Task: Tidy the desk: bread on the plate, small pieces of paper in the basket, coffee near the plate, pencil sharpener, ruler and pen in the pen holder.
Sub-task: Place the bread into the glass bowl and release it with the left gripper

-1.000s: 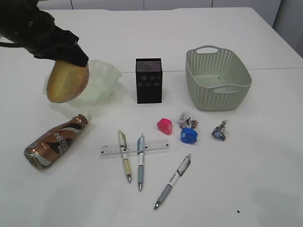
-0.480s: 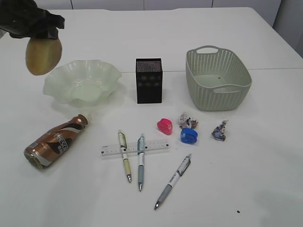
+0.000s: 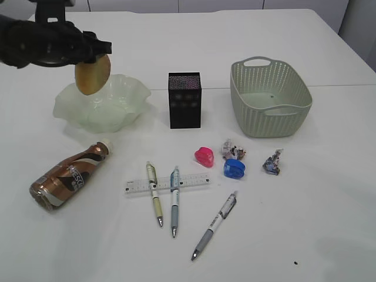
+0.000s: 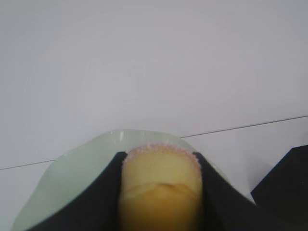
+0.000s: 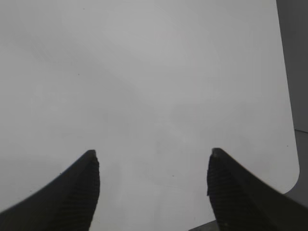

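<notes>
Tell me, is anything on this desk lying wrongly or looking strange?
Yes. The coffee bottle lies on its side instead of standing. Two pens lie across the ruler. Crumpled paper scraps are scattered in front of the basket, which looks empty. Nothing seems spilled or broken.

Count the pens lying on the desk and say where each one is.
3. Yellow-green pen lies across the ruler; blue-grey pen lies beside it, also crossing the ruler; white-grey pen lies alone to their right, nearer the camera. None looks hidden.
</notes>
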`<state>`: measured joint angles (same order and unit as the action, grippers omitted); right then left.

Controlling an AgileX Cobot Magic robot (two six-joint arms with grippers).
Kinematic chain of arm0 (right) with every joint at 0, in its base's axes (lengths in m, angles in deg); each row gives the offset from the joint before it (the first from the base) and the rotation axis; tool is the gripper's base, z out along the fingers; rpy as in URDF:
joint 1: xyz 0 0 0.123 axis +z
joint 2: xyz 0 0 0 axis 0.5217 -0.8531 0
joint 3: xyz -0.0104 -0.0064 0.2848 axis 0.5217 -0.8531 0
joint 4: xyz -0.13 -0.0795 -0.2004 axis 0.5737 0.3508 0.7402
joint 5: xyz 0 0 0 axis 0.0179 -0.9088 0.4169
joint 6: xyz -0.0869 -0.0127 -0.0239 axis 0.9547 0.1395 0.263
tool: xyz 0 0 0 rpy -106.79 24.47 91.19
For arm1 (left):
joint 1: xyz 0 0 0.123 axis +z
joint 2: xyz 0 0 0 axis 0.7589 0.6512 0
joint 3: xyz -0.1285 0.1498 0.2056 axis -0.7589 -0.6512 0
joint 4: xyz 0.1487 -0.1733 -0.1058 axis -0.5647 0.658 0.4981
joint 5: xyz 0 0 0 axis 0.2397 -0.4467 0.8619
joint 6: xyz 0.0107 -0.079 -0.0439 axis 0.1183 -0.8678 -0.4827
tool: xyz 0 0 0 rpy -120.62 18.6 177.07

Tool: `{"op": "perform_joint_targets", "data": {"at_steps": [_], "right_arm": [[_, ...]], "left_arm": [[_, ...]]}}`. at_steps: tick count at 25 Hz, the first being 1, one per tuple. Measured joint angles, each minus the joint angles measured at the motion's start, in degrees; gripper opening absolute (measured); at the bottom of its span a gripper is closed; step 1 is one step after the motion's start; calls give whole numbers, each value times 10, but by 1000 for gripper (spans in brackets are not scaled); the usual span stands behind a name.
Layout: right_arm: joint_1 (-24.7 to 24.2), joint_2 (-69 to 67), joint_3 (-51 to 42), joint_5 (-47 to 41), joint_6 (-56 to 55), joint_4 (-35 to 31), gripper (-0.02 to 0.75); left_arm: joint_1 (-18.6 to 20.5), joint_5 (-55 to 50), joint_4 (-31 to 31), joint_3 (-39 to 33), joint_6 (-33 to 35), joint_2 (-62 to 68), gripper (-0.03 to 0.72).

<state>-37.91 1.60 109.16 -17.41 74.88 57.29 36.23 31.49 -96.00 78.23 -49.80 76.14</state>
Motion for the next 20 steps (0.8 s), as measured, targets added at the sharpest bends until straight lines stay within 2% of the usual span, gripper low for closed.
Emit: {"op": "perform_joint_targets", "data": {"at_steps": [10,20], "right_arm": [[0,0,0,-1,-1,0,540],[0,0,0,-1,-1,0,540]], "left_arm": [[6,85,-1,0,0,70,285],[27,94,-1,0,0,80,315]]}}
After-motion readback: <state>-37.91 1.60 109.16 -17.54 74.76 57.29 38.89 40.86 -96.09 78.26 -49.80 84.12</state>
